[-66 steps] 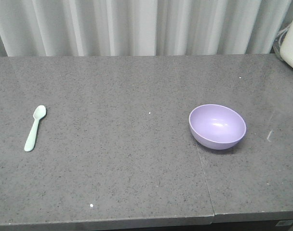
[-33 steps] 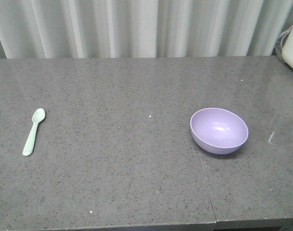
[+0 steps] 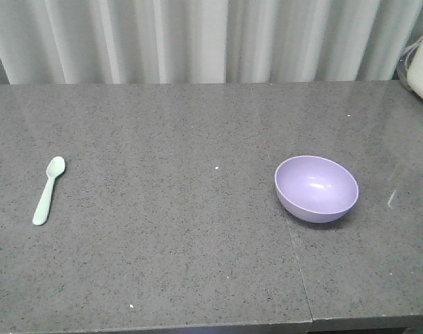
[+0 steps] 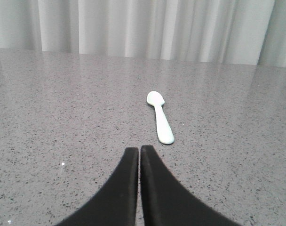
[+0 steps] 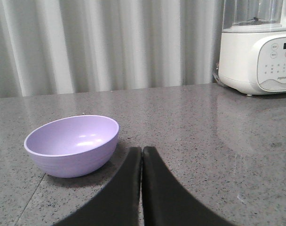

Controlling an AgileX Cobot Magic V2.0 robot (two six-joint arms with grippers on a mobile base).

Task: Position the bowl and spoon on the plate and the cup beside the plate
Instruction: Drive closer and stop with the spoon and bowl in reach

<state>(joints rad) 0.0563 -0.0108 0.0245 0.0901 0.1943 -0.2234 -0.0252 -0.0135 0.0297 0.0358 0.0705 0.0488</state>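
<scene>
Here the speckled grey countertop bears the lavender bowl upright on its right side and the mint spoon lying well apart on its left; the left gripper and right gripper are pinched together, empty.

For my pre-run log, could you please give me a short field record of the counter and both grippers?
surface: grey speckled counter, pale curtain behind
spoon: flat on counter, left side, untouched
bowl: upright, empty, right side, apart from spoon
plate: not in view
cup: not in view
left gripper: shut, empty, spoon just ahead
right gripper: shut, empty, bowl ahead-left
other: white appliance, far right
</scene>
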